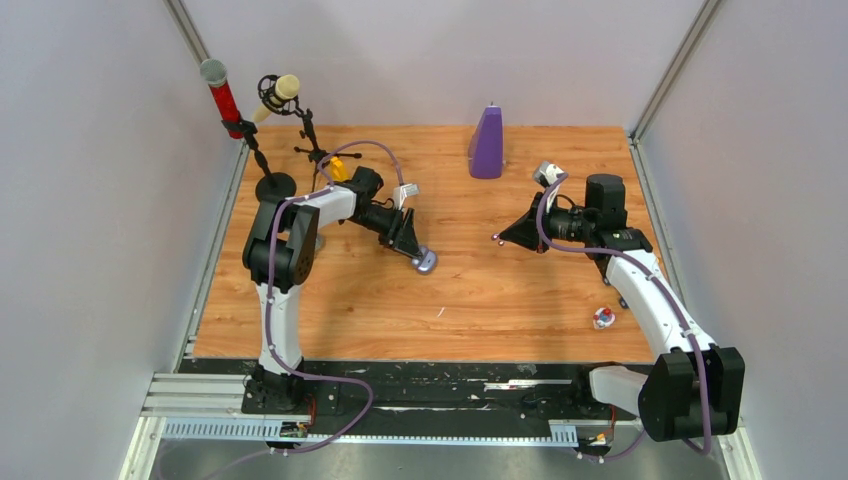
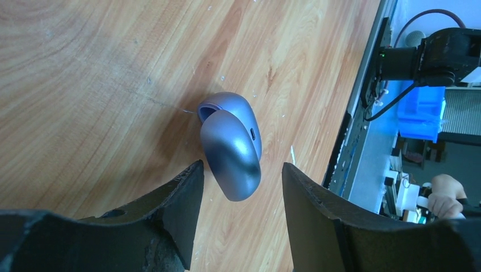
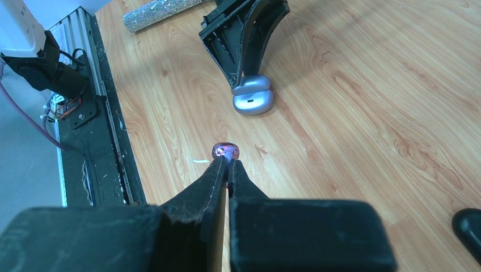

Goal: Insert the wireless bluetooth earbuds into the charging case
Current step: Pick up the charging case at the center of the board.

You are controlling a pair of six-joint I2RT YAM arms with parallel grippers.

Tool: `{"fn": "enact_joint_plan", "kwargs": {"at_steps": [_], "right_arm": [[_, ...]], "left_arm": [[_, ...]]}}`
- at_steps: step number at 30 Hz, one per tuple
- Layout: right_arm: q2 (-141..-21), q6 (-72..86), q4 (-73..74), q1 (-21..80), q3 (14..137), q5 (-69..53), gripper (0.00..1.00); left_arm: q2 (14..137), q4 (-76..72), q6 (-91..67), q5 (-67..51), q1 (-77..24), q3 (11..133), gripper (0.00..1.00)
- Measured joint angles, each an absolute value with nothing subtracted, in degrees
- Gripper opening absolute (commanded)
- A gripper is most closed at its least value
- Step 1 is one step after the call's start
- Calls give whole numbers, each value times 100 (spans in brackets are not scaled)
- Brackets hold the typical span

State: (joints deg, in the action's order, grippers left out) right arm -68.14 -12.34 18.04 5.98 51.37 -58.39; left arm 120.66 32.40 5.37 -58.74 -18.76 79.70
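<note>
The right gripper [image 3: 228, 163] was shown with its two fingers pressed together at the tips and clamped on a single earbud [image 3: 225, 151]. This was a tiny glossy bud, dark with a purplish-red sheen, which projected just beyond the fingertips. The bud was held over bare wood, well apart from the charging case [image 3: 253, 97]; its height above the surface could not be judged.

The left gripper [image 2: 241, 167] was shown with its jaws apart, one finger on either side of the case. In the left wrist view a strip of wood was visible between each finger and the case, wider on the right of that view. In the right wrist view the tips were seen directly over the lid, so contact could not be settled.

The case, a pale purple oval shell, was rested on the table [image 1: 500, 300] with its lid raised and a small port exposed in the side of its base. Its interior was hidden.

The left arm [image 1: 285, 235] was folded toward the far left of the table. The right arm [image 1: 655, 300] was extended from the near right corner, so that the two grippers were pointed at each other across the middle.

A small red-and-white object [image 1: 603, 318] was seen on the wood just beside the right arm. A purple wedge-shaped object [image 1: 487, 143] was stood upright near the far edge. A red-bodied microphone [image 1: 222, 95] and a cream-headed microphone [image 1: 281, 91] were mounted on stands at the far left corner.
</note>
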Motion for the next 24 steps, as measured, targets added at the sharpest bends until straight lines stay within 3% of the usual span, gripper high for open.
{"fn": "enact_joint_plan", "kwargs": {"at_steps": [6,11,24], "right_arm": [[-6816,-1234,1802,598,5137,-5817,0],[-6816,-1234,1802,598,5137,-5789,0],[-6827,-1234,1802,598,5137,-5706,0]], "left_arm": [[12066,3238,460,-5972,-1898,7970,56],[12066,3238,414,-5970,-1916,7970,67],[11629,3927,871,-5749,-2167,7966,71]]}}
